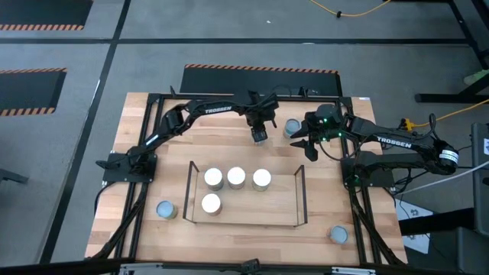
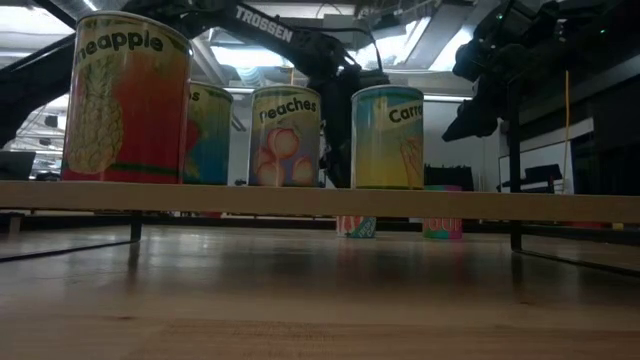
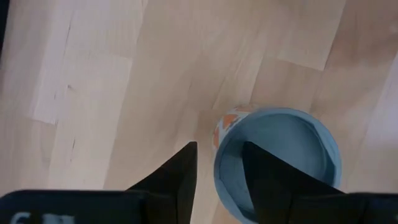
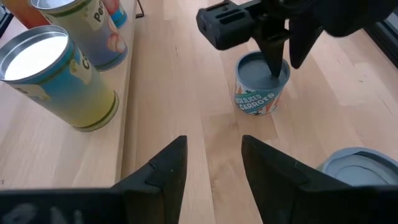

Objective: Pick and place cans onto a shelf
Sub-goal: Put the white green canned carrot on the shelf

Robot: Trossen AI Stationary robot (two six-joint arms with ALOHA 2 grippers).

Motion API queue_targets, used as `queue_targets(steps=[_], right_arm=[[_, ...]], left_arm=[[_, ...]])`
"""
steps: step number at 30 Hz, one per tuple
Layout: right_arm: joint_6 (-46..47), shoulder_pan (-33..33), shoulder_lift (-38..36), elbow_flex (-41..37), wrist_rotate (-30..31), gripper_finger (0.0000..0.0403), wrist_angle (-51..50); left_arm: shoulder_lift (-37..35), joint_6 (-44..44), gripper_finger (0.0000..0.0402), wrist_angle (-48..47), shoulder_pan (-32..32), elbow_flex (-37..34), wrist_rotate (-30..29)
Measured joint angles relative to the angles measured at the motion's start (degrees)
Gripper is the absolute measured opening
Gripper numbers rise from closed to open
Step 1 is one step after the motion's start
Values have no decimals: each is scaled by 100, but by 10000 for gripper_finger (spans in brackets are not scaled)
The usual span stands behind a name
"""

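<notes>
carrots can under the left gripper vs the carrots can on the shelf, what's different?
The small pale-blue-topped carrots can stands on the bare wooden tabletop; the taller silvery-topped yellow-teal carrots can stands on the light-wood shelf.

The small can sits under the left gripper, one of its fingers over the lid; the shelf can has no gripper at it.

The small can's label is orange and teal.

Both stand upright.
</notes>
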Motion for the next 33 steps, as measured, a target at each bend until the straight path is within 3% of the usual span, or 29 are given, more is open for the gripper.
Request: queue_targets(steps=[8, 19, 26, 33], right_arm=[[1, 0, 0, 0, 0, 158, 1], [-1, 0, 0, 0, 0, 158, -29], [24, 0, -61, 0, 0, 158, -75], [25, 0, -562, 0, 0, 158, -129]], left_arm=[[26, 4, 108, 30, -7, 2, 33], [28, 5, 11, 30, -11, 5, 34], [11, 55, 5, 28, -35, 7, 12], [0, 202, 3, -609, -148, 1012, 13]])
